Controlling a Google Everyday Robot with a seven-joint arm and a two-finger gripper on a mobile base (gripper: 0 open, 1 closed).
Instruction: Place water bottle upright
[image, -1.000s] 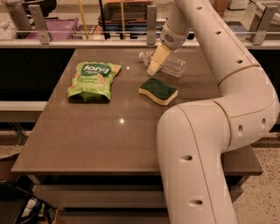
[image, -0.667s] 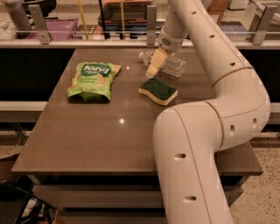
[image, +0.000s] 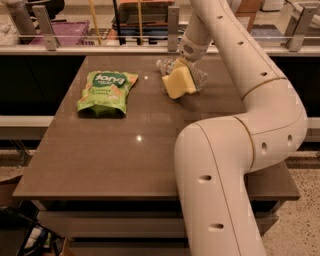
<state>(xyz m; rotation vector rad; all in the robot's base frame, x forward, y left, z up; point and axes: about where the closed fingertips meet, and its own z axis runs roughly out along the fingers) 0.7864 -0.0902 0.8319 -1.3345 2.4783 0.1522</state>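
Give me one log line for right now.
gripper low at far side of table, overlapping water bottle | water bottle lying down, not upright | green snack bag at image-left

Lying directly on the brown bench (image: 125, 155): green snack bag (image: 104, 92) at left, water bottle (image: 199, 79) at far edge, touching the end effector (image: 180, 75).

1 high view over the arm (image: 240, 165), down the table (image: 100, 150) toward the far-side pincer (image: 179, 82).
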